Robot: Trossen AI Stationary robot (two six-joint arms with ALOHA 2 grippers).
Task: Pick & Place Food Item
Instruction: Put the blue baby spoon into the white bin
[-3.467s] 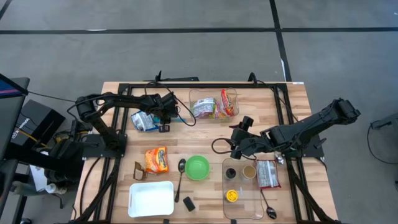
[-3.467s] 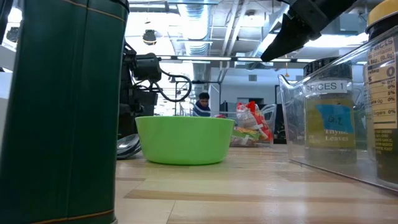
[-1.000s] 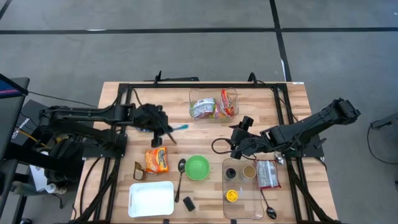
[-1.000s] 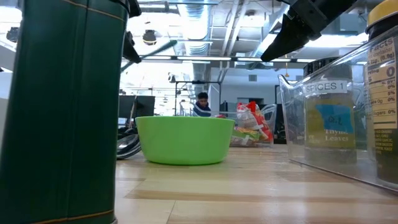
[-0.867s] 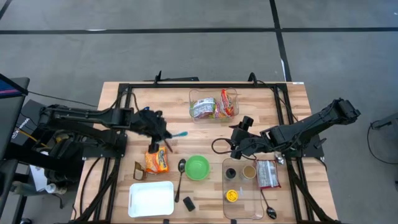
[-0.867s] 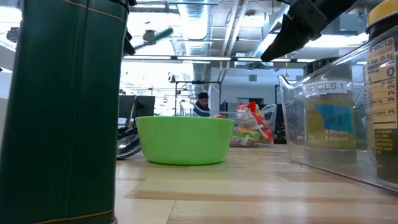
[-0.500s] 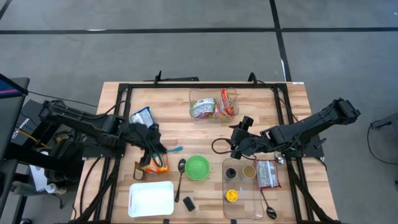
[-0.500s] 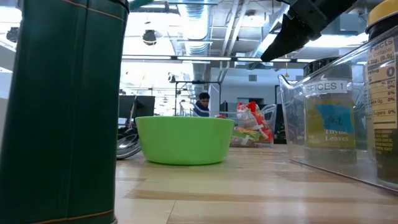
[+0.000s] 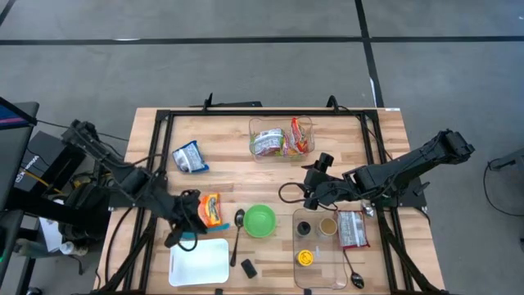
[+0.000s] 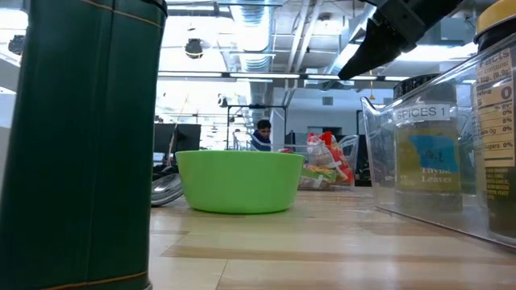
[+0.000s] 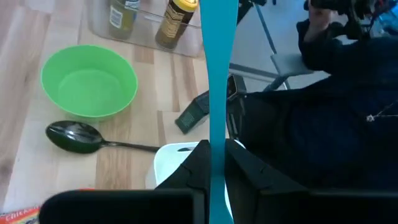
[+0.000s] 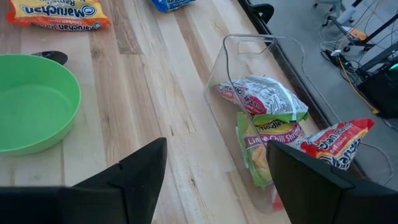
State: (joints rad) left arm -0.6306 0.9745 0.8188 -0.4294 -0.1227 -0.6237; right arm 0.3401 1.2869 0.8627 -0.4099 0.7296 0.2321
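Wooden table [image 9: 237,172] holds everything. Clear bin [image 9: 281,138] w/ noodle packs sits well beyond the right gripper [image 9: 312,197], jaws apart, empty. White tray [image 9: 199,261] lies just below the left gripper [image 9: 187,220]; green bowl [image 9: 259,220] off to its side. Left jaws are clamped on a thin teal utensil [image 11: 214,81] (handle only visible). Orange ramen pack [image 9: 210,210], likely the food item, lies just beside the left jaws. Risks: narrow grip lets the utensil pivot or slip; it could snag the tray rim.
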